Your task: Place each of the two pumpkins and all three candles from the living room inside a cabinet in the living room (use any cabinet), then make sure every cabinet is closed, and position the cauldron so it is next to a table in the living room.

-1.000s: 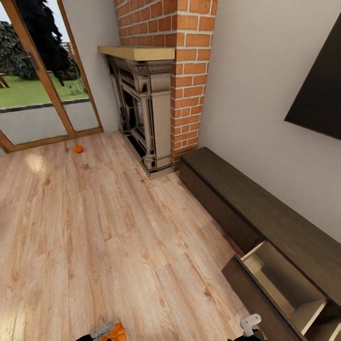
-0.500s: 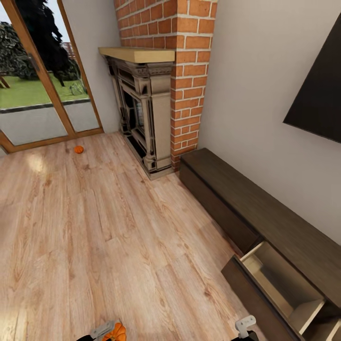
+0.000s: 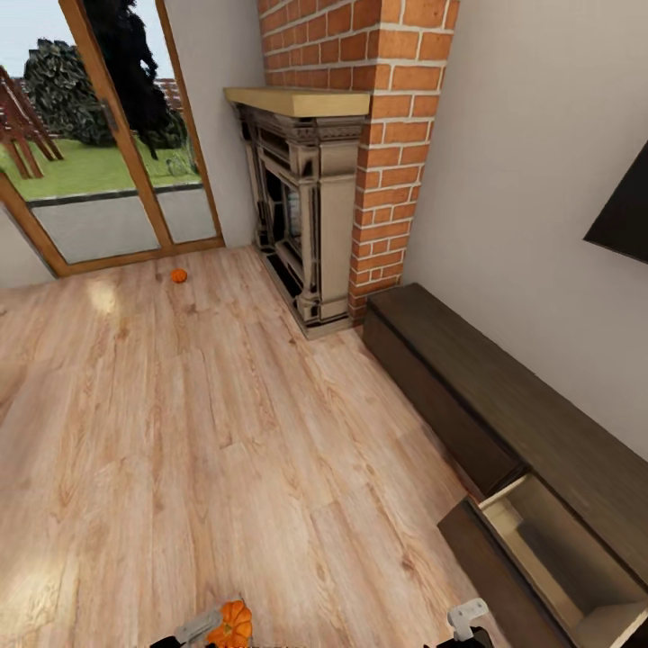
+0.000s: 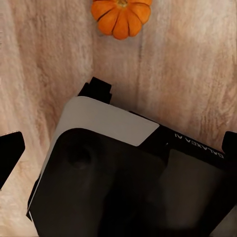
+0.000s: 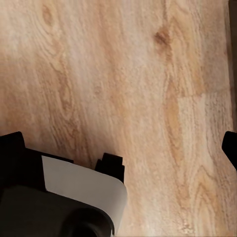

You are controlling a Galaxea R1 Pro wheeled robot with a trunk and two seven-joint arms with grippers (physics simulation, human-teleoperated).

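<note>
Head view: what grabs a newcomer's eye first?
The brick-and-stone fireplace dominates the far wall beside the glass door. One small pumpkin sits alone on the wooden floor near that door. Lower right, the cabinet has one drawer pulled open, pale inside.

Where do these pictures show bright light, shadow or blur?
Head view: daylight from the glass door leaves a pale glare patch on the floor; the open drawer holds shadow inside. Left wrist view: the pumpkin is sharp and evenly lit, the floor grain soft. Right wrist view: the floor looks slightly blurred, darker toward one edge.
</note>
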